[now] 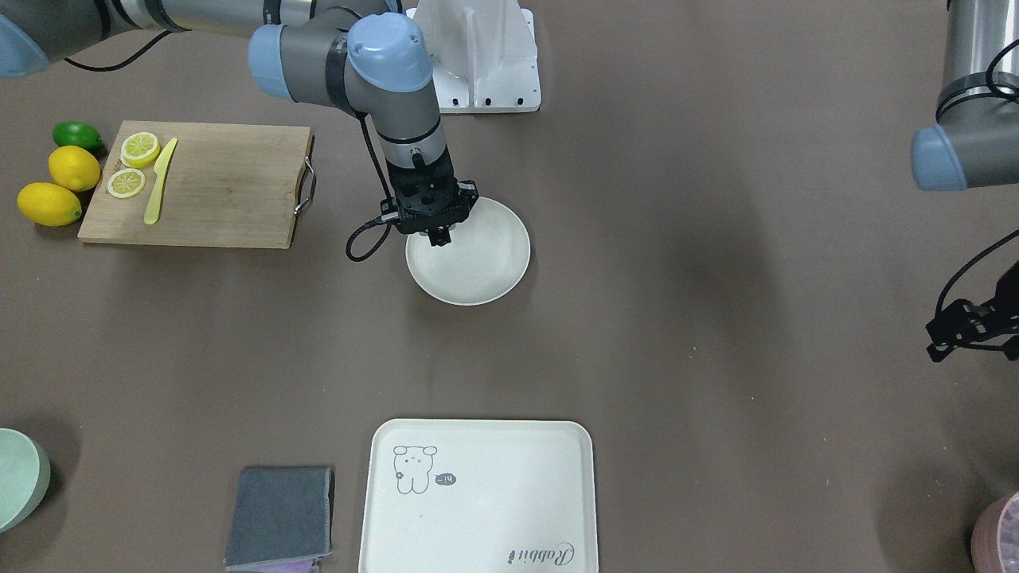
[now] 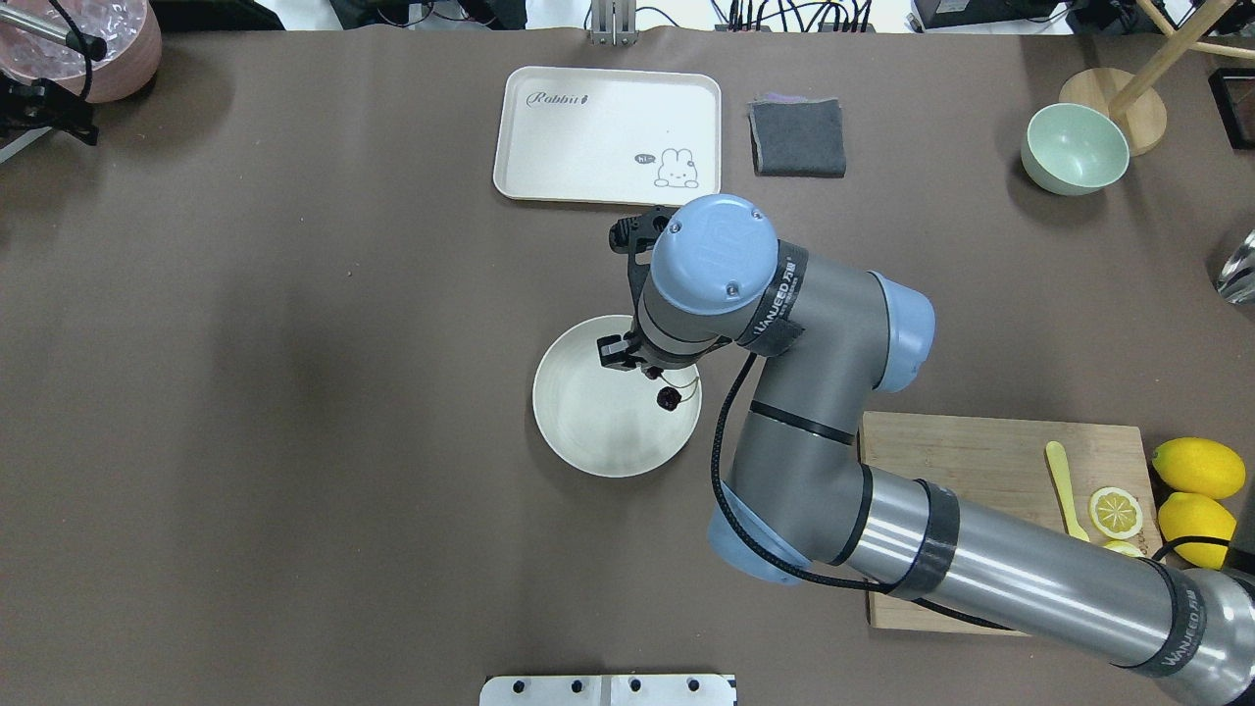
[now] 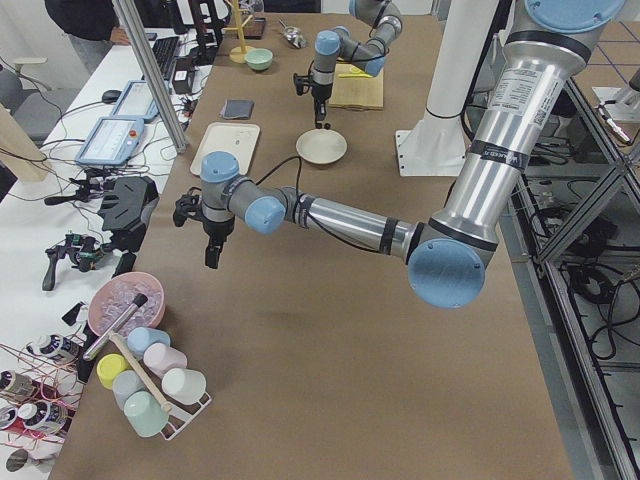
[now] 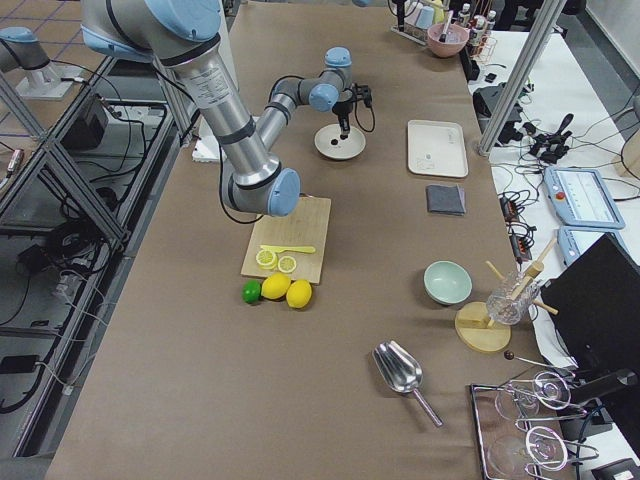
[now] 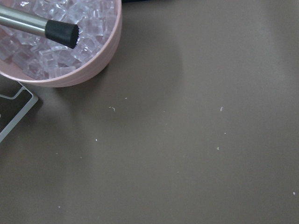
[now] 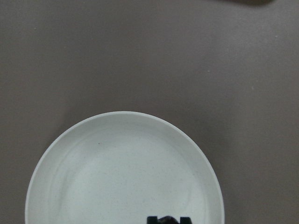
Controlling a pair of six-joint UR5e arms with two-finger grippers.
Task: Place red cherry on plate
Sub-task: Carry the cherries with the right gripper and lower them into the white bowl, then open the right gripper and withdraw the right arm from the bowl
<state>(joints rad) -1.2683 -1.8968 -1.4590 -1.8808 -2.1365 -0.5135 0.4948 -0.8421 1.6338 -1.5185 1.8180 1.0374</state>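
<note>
The plate (image 1: 486, 270) is a round cream-white dish in the middle of the table, also seen as the plate (image 2: 598, 431) and the plate (image 6: 117, 172). My right gripper (image 1: 439, 236) points straight down over the plate. It is shut on the red cherry (image 2: 669, 397), which dangles by thin stems just above the plate's surface. In the right wrist view only the dark fingertips (image 6: 159, 219) show, close together. My left gripper (image 1: 938, 341) hangs far off at the table's end, open and holding nothing.
A wooden board (image 1: 231, 199) carries lemon slices and a yellow knife (image 1: 159, 181); two lemons (image 1: 73, 167) and a lime lie beside it. A rabbit tray (image 1: 509, 509), grey cloth (image 1: 279, 513) and green bowl (image 1: 16, 477) sit opposite. A pink ice bowl (image 5: 88, 70) is near my left gripper.
</note>
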